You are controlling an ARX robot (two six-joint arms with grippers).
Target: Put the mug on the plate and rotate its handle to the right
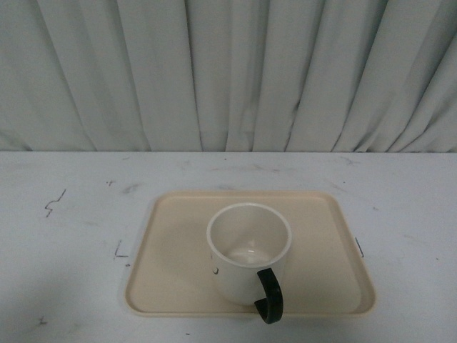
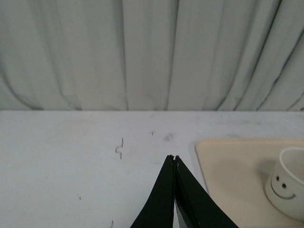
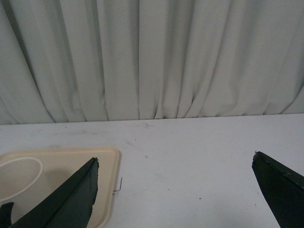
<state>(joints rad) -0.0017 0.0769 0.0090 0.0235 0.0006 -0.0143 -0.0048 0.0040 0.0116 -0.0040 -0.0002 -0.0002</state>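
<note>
A white mug (image 1: 234,275) stands upright on a beige plate (image 1: 175,221), near the middle and toward the plate's near edge. Its black handle (image 1: 270,296) points toward the camera, slightly to the right, reaching over the plate's near rim. The plate lies on a white counter (image 1: 71,236) with a few small dark pen marks (image 1: 54,203). A pale pleated curtain (image 1: 228,71) hangs behind.

In the left wrist view, a black smiley face (image 2: 283,186) is printed on the mug's side. The left pincer (image 2: 174,159) is clenched, tips together, grasping nothing, beside the plate. The right pincer (image 3: 175,164) is released, fingers spread wide, above the counter near the plate's edge.
</note>
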